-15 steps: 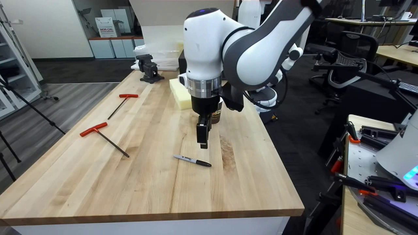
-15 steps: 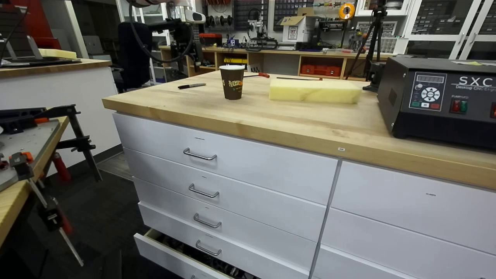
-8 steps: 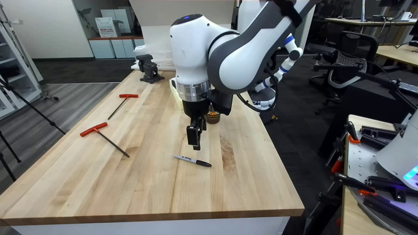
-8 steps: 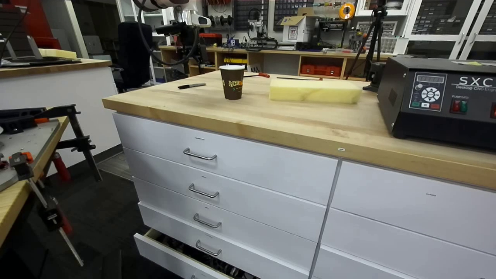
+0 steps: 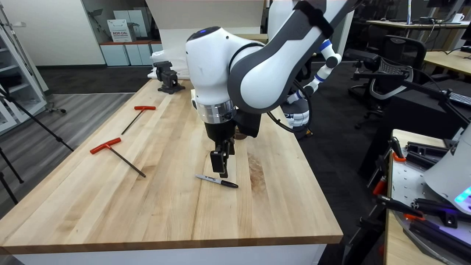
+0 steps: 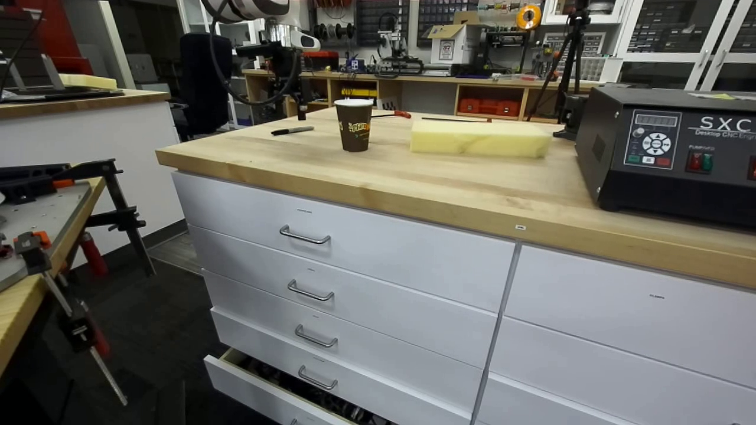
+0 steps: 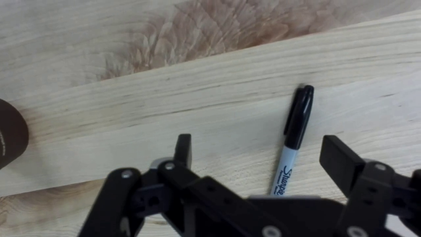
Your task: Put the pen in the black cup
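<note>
The pen, a grey marker with a black cap, lies on the wooden table in both exterior views (image 5: pixel 216 180) (image 6: pixel 292 130) and in the wrist view (image 7: pixel 292 141). My gripper (image 7: pixel 260 153) is open and empty. In the wrist view the pen lies between its fingers, nearer the right one, and its rear end is hidden by the gripper body. In both exterior views the gripper (image 5: pixel 223 172) (image 6: pixel 302 109) is just above the pen. The dark brown cup with a white rim (image 6: pixel 355 128) stands upright; it is mostly hidden behind the gripper (image 5: pixel 240 135) and cut off at the wrist view's left edge (image 7: pixel 11 135).
A pale yellow block (image 6: pixel 478 139) lies beyond the cup from the pen. Two red-handled T-shaped tools (image 5: pixel 106 146) (image 5: pixel 144 108) lie on the table (image 5: pixel 147 221). A black vise (image 5: pixel 168 77) and a large black box (image 6: pixel 673 153) also stand on it.
In an exterior view my gripper has moved left and then down, closer to the pen, and it now covers more of the cup. The pen and the cup have not moved.
</note>
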`<action>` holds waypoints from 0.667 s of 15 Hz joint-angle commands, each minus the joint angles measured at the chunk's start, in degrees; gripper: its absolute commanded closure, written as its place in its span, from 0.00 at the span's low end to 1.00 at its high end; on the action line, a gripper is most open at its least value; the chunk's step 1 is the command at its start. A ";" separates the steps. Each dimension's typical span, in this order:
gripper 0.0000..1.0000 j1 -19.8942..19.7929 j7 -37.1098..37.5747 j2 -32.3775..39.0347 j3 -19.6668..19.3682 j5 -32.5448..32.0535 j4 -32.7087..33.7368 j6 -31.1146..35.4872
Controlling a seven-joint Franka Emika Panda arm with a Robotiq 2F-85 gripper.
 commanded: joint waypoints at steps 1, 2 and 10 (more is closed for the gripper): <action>0.00 0.42 1.09 0.83 0.58 2.30 1.66 -2.62; 0.00 0.37 1.05 0.88 0.81 2.85 1.60 -2.45; 0.00 0.76 -0.42 1.49 1.73 2.93 0.43 1.74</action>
